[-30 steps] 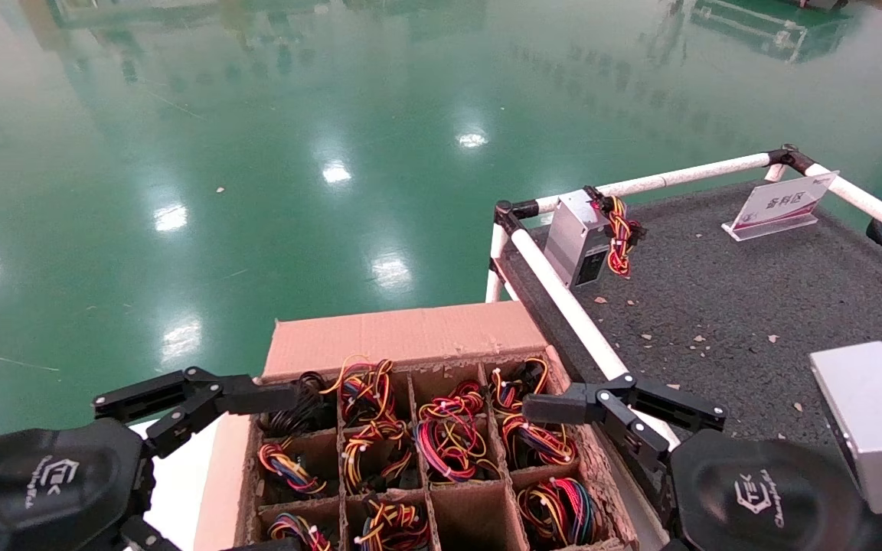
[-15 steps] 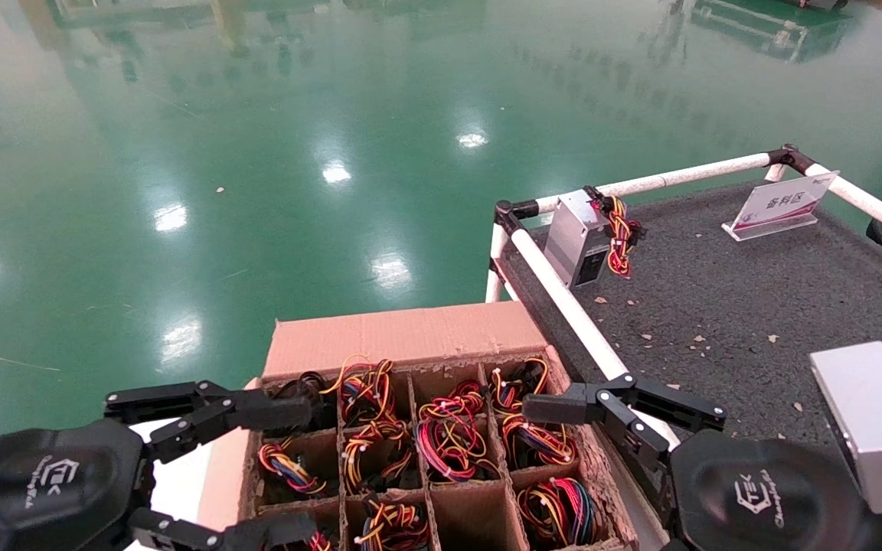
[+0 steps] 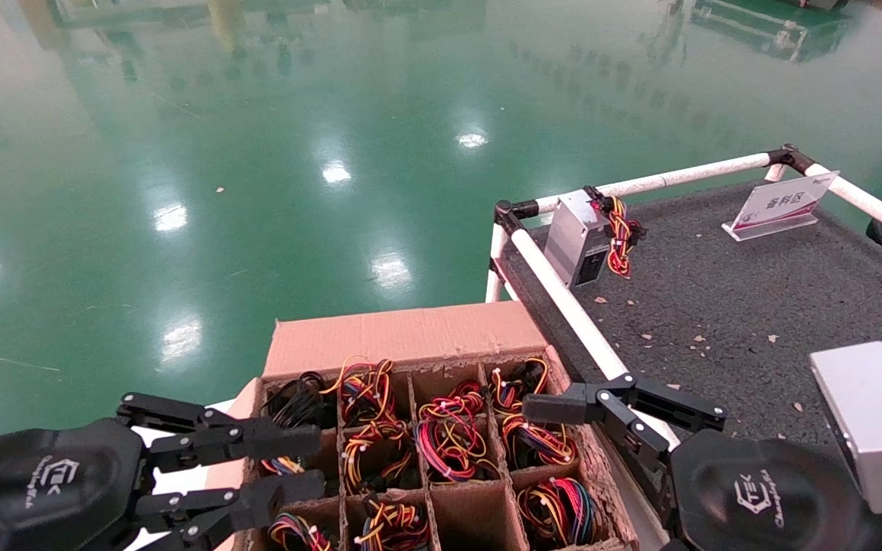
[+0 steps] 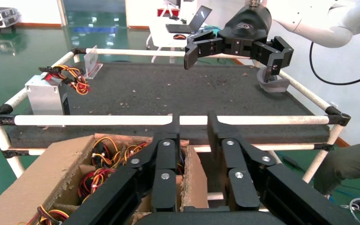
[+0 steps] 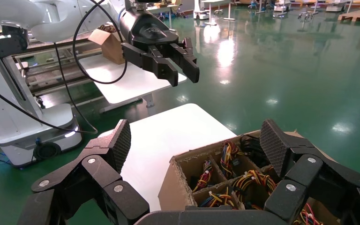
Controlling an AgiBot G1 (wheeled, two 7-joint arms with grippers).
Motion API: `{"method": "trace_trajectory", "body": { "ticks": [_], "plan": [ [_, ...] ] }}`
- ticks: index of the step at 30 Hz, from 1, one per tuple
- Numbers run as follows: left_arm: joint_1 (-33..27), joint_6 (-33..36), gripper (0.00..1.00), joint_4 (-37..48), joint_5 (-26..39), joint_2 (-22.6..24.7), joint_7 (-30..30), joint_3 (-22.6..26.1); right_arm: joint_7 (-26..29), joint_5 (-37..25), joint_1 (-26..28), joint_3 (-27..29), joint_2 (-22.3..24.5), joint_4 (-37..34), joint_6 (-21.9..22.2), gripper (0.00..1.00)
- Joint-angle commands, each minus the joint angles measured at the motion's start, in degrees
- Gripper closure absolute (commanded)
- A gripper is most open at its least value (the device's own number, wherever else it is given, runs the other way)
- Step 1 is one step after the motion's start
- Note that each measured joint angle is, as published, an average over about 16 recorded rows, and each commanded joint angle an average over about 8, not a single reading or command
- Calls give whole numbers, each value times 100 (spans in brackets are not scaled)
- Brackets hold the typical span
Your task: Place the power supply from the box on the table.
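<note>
left gripper narrow-open over box left cells | right gripper wide, empty, box right edge | power supply in cells, only wires show | tip: drop straight into one cell, clear dividers, grip metal not wires

I'm looking down at the box, a brown cardboard carton that is standing open just beside the near-left corner of the table, with its flaps lying folded back on the far and left sides. Its edges are fraying, and cardboard dividers are splitting it into a grid of compartments. A power supply is sitting deep in the middle compartment, showing me only a loose tangle of red, yellow, orange and black wires; similar tangles are filling most other compartments. The table is carrying a dark grey speckled top, with white pipe rails and black corner joints running round it.
</note>
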Motion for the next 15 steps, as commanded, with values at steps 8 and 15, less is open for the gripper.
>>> {"method": "trace_trajectory", "body": {
  "ticks": [8,15],
  "plan": [
    [0,0,100,0,0,0,0,0,0,0,0,0,0,0,0,0],
    [0,0,55,0,0,0,0,0,5,-10,-6,-6,0,-5,8,0]
  ]
}}
